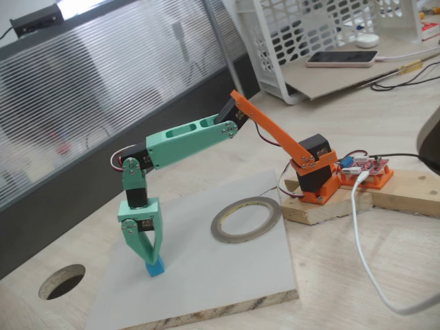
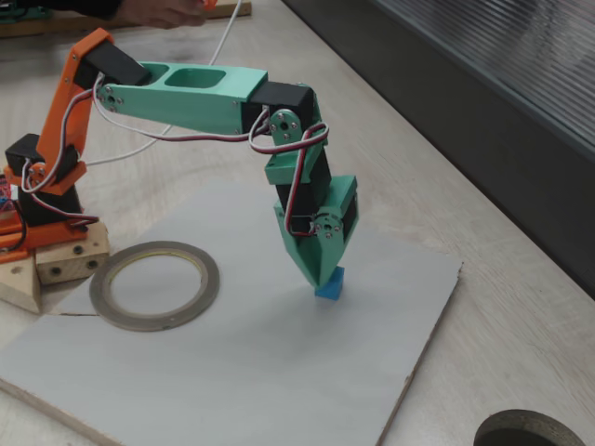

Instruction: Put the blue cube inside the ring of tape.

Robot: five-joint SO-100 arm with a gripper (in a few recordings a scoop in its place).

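One tiny matte cyan blue cube [image 2: 329,282] below green jaws.

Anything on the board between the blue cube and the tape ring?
Nothing: in both fixed views, bare grey board separates the blue cube from the tape ring.

Green gripper [image 2: 324,271] pointing down, jaws apparently closed above blue cube [image 2: 329,283] resting on grey board [image 2: 279,372]; ring of tape [image 2: 154,285] lying flat, well apart.

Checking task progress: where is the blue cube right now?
In both fixed views the blue cube sits on the grey board, just below the pincer tips, well outside the ring of tape.
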